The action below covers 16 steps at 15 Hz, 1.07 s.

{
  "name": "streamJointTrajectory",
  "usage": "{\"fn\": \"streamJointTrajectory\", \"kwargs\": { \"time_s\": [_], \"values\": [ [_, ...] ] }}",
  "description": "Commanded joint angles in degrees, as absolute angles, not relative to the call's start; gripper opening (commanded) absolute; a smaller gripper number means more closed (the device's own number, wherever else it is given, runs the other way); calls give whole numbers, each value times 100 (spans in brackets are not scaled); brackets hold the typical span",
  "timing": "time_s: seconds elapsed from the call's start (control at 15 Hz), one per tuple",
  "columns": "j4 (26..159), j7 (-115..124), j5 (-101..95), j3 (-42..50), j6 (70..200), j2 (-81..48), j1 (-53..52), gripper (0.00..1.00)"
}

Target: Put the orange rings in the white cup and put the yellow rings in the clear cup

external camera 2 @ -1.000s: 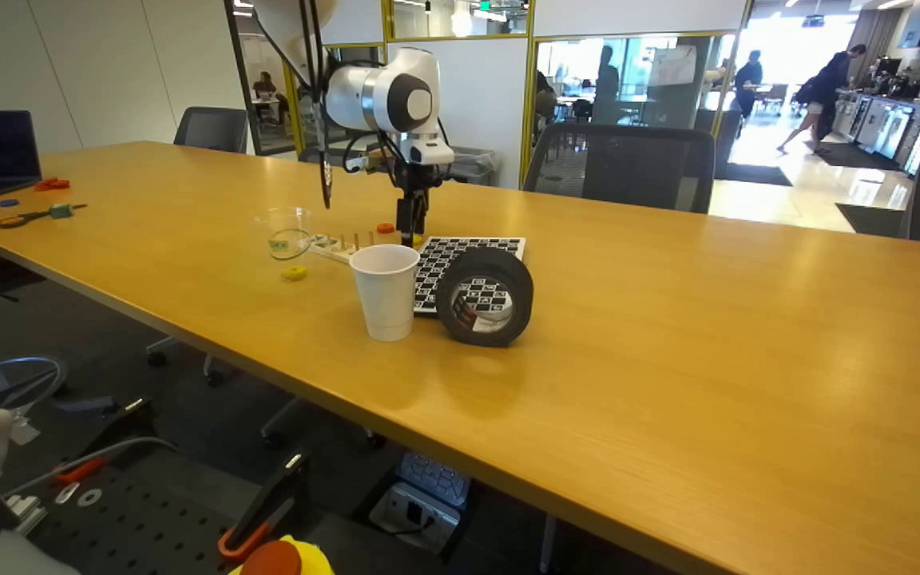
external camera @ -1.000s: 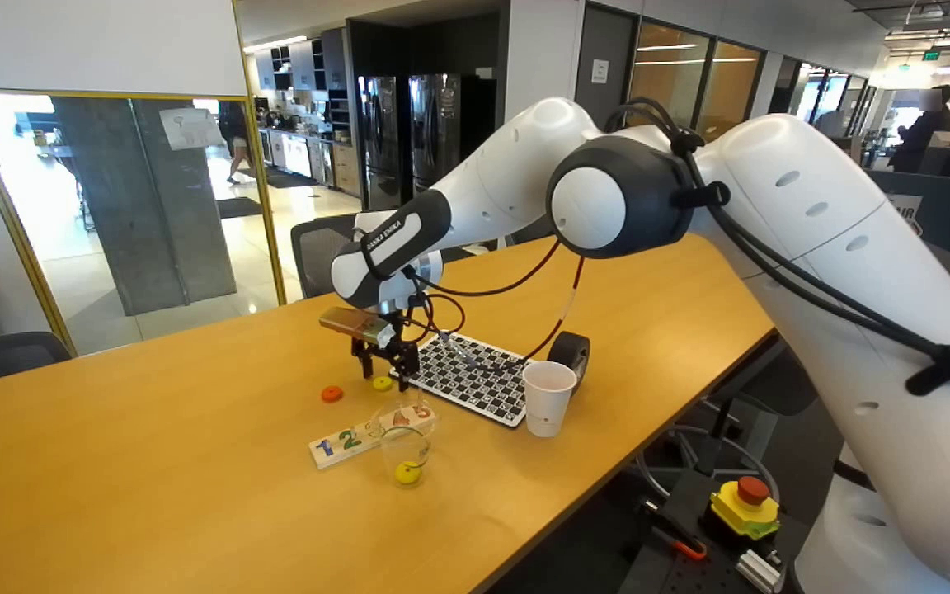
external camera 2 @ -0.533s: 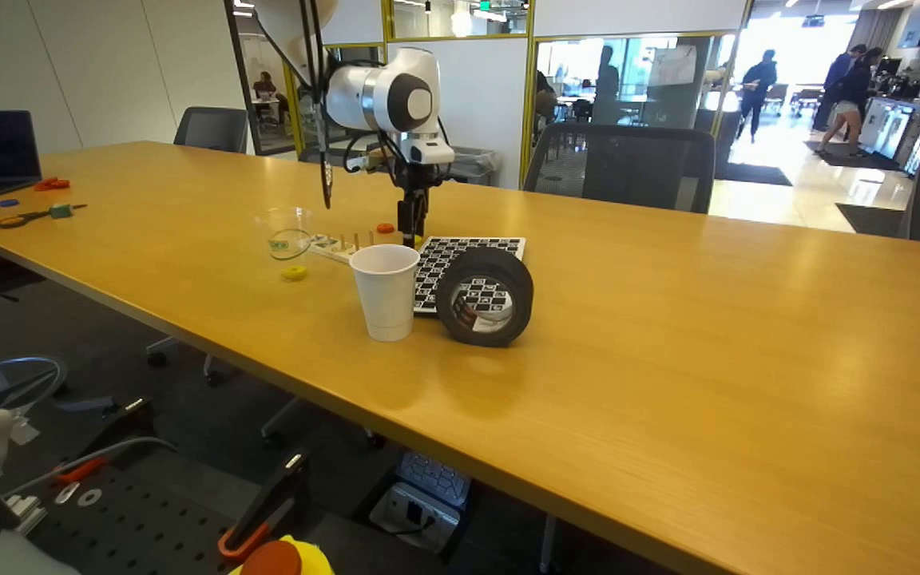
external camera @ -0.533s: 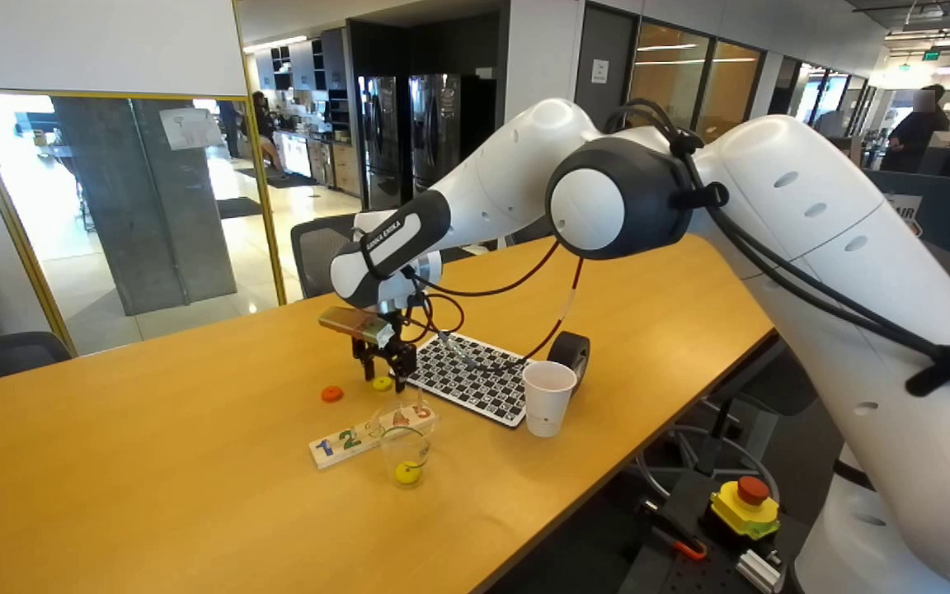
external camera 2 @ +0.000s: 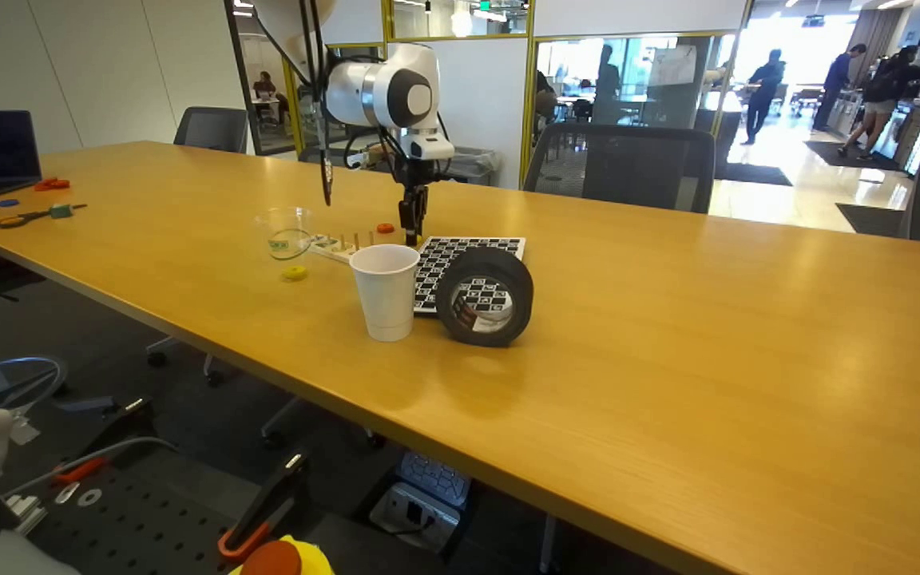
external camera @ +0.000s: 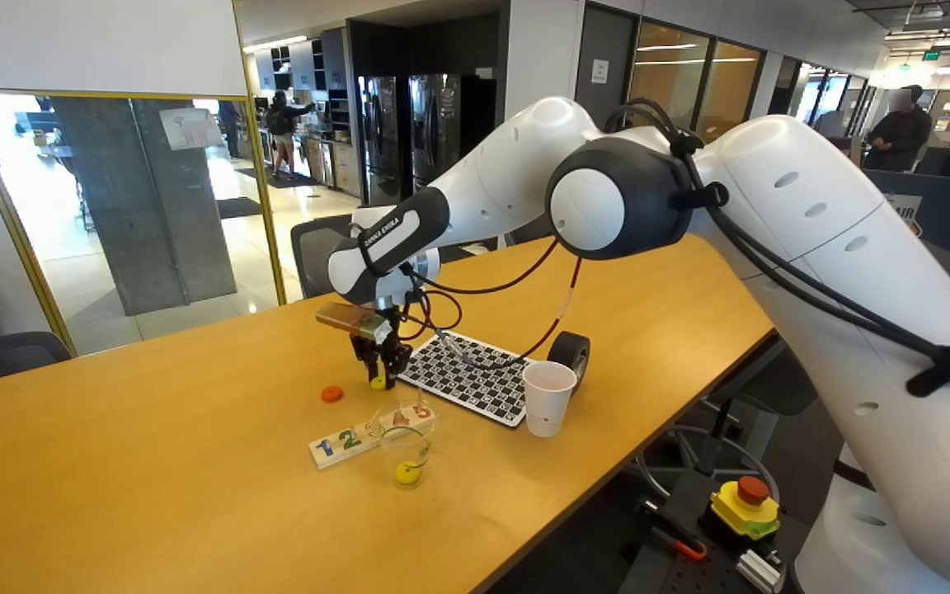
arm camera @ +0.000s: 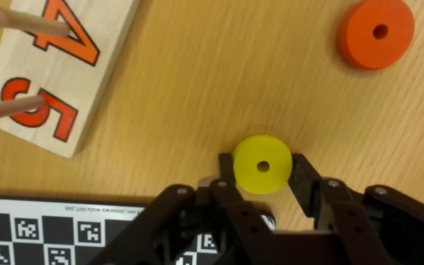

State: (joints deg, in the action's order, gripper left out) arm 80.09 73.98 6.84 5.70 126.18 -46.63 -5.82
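The white cup [external camera: 546,412] stands upright on the counter [external camera: 195,495], well apart from the pincer [arm camera: 263,167] and nearer the camera than it in both exterior views. Its mouth faces up, its long axis is vertical, and the floor inside is out of sight.

The clear cup [external camera: 405,452], also on the camera's side of the pincer, is harder to read: its wall is so pale that the numbered peg board [external camera: 341,445] shows through it, and I cannot tell for certain which way its mouth faces. Low in its outline sits a loose yellow ring [external camera: 408,473]; whether inside the wall or just beyond it is unclear.

The pincer is pressed in on a second yellow ring [arm camera: 263,180], pinching it from both sides. In the wrist view this ring turns its round face and central hole to the camera. Whether its underside touches the counter is hard to make out, and in an exterior view a dark finger [external camera 2: 410,212] covers most of it.

Near the pincer but apart from it, toward the upper right of the wrist view, the orange ring [arm camera: 388,48] lies flat, hole upward, just cut off by the view's top edge.
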Motion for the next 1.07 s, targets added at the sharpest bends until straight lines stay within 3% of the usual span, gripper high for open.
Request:
{"fn": "streamJointTrajectory", "kwargs": {
  "time_s": [0.0,1.0],
  "values": [
    [8275,6660,572,390,12453,-4288,-496,20],
    [12177,2101,866,-111,12593,-531,-449,20]
  ]
}}
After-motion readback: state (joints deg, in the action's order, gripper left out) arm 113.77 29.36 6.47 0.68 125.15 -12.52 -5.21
